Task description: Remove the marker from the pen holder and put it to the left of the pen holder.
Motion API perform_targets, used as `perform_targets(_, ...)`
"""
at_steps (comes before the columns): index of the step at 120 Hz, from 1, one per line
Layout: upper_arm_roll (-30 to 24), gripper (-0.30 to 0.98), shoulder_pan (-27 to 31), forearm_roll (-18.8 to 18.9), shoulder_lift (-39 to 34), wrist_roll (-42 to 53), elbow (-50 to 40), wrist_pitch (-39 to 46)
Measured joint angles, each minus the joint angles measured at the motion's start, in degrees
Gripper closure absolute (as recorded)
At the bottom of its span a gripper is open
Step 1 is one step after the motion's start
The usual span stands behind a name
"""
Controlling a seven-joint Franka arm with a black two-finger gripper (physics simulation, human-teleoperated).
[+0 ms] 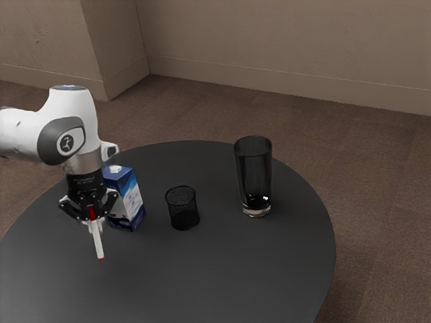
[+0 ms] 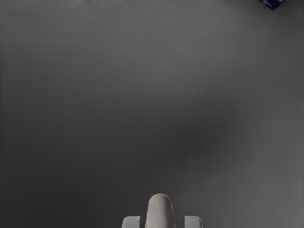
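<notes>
While the gripper holds the marker, round-edged tabletop spreads beneath.

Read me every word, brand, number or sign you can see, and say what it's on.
No text is readable.
Blue-and-white carton: side printing, too small to read.
My arm: a round emblem on the joint, without readable letters; pale marks on the dark section above the gripper, also too small.
</notes>
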Motion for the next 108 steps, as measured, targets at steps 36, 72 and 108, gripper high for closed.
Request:
perform_targets(36,1.9,0.44,2.3,0.7,2.9,1.4,1.2,1.2)
perform_targets(72,2.5,0.11,2.0,0.5,1.7,2.8,1.1,1.3)
perform_targets(108,-0.2,0.03,-22.0,5.6,8.6,11.2,39.0,-14.3)
